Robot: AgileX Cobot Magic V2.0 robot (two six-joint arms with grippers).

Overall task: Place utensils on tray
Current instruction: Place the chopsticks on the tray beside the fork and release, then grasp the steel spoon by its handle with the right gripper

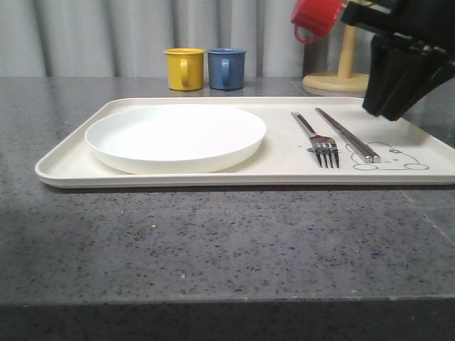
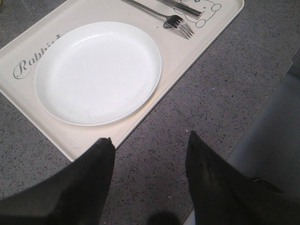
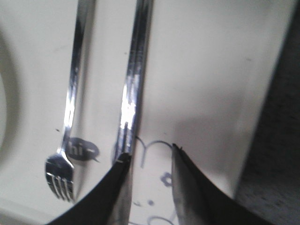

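Observation:
The cream tray lies on the dark speckled counter. On its right half a silver fork and a pair of chopsticks lie side by side, tines toward the front. My right gripper hovers over the tray's far right part. In the right wrist view it is open just above the bunny drawing, with the chopsticks beside one finger and the fork further off. My left gripper is open over bare counter near a corner of the tray.
A round white plate fills the tray's left half. Behind the tray stand a yellow mug and a blue mug. A red mug hangs on a wooden stand at the back right.

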